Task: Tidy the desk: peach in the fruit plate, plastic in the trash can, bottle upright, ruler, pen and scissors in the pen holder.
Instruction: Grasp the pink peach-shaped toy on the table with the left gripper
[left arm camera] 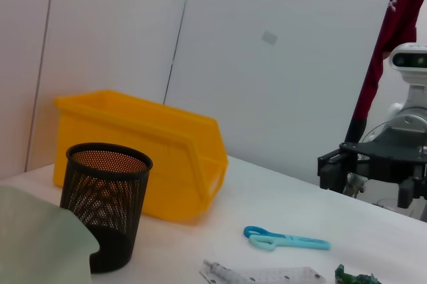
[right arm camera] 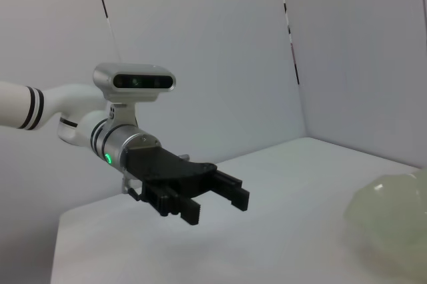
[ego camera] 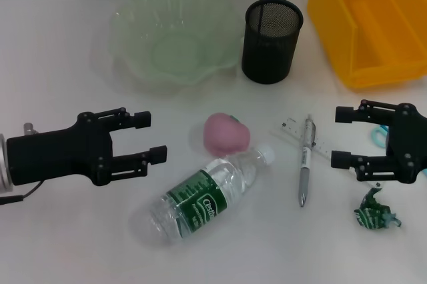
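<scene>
here, peach (ego camera: 226, 133) lies between left end effector (ego camera: 149, 137) and pen (ego camera: 305, 159).

My white desk (ego camera: 60, 64) carries fruit plate (ego camera: 175, 37), pen holder (ego camera: 271, 40), yellow bin (ego camera: 371, 21) across the frame's top; peach (ego camera: 225, 133), bottle (ego camera: 203, 194), ruler (ego camera: 313, 139), pen (ego camera: 305, 161), scissors (ego camera: 378, 135), plastic (ego camera: 376, 213) below.

Black mesh-metal pen holder (ego camera: 271, 41); clear glossy plastic bottle (ego camera: 203, 194)

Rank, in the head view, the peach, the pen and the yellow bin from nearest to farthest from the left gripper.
From the left gripper:
1. peach, just to its right, mid-table.
2. pen, further right, beside the ruler.
3. yellow bin, at the far right corner.
</scene>
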You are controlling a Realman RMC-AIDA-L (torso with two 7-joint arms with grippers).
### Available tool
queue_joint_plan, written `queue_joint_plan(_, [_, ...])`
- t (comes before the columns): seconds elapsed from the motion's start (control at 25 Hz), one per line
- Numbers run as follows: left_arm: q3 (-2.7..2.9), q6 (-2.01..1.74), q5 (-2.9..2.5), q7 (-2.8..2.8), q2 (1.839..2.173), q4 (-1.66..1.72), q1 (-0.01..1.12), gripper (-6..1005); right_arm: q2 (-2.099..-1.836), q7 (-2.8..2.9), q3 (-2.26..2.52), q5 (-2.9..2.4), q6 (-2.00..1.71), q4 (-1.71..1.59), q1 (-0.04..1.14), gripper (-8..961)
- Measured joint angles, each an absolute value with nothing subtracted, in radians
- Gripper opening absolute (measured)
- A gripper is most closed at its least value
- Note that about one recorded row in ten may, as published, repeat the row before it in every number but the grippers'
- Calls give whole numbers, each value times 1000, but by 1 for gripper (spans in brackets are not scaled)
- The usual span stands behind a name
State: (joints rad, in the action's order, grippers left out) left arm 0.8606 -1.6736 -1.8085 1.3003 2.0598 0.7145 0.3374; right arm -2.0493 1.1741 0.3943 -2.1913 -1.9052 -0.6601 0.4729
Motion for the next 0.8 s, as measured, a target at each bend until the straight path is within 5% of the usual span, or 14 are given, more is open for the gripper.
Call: queue_joint_plan(0.8, [861,-1664,-1797,1284,2067,753,353,721,-2044,1176,392,-2187,-1893,-659,441,819])
